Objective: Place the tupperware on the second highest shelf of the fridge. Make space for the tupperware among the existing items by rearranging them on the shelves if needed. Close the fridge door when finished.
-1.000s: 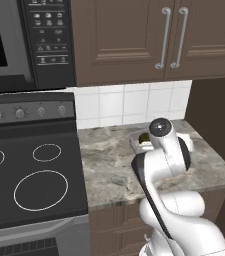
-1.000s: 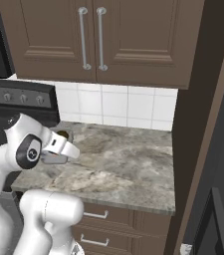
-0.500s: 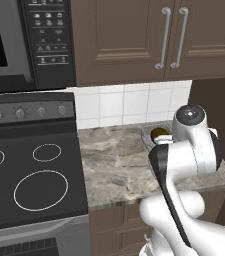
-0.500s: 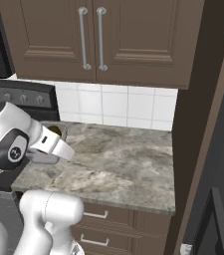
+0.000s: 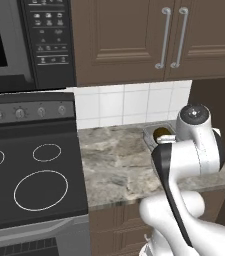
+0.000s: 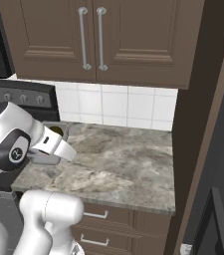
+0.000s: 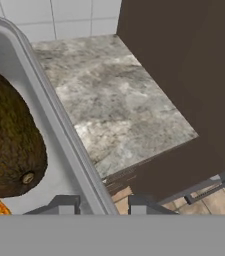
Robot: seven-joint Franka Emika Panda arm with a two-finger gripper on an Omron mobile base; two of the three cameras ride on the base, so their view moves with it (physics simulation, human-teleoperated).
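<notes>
- Hand view: my gripper (image 7: 100,204) is nearly closed, pinching the tupperware (image 7: 59,125) by its grey rim, one fingertip (image 7: 64,204) either side
- I see brown food (image 7: 6,140) inside it
- Left base view: tupperware (image 5: 159,133) sits above the counter (image 5: 116,162), near the wall tiles (image 5: 129,102), beside my arm

A kitchen — stove (image 5: 31,180), microwave (image 5: 29,42), wood cabinets (image 6: 98,40), granite counter (image 6: 118,164).
</notes>
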